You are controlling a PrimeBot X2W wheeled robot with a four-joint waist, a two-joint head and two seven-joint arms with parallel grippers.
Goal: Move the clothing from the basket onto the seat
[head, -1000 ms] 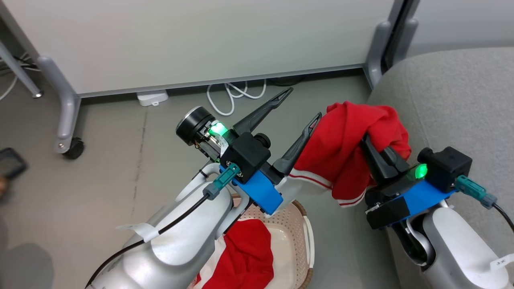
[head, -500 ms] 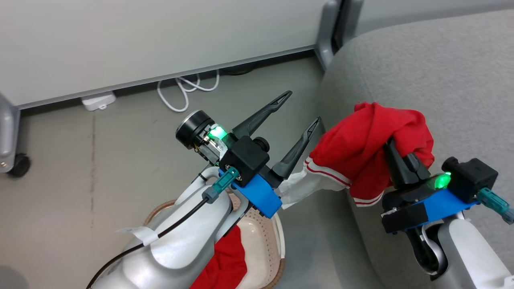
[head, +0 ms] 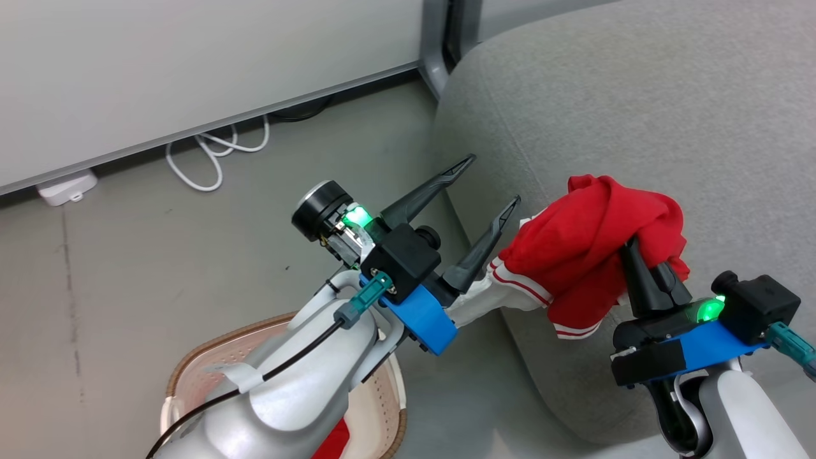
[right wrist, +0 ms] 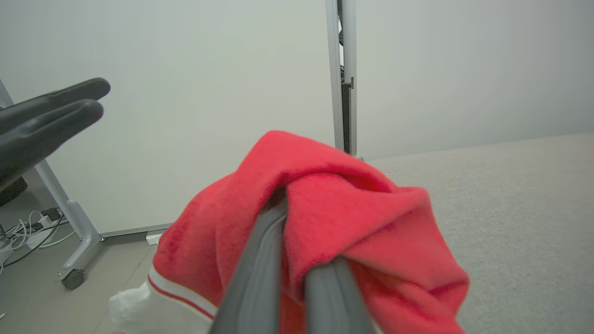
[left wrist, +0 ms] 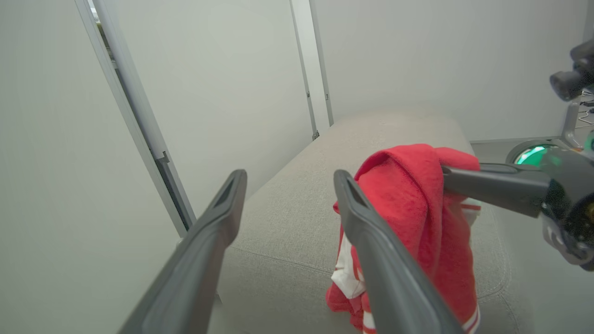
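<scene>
1. Holding one red garment (head: 593, 236) in my right gripper (head: 631, 247), jaws clamped on it, over the sofa (head: 637, 95) edge.
2. Left gripper (head: 494, 180) jaws wide, empty.
3. Second garment (head: 335, 441) lies in the one basket (head: 191, 363).

The basket (head: 210, 336) sits on the floor (head: 159, 242), left of the seat (head: 637, 95), with clothing (head: 593, 248) over the seat.
</scene>
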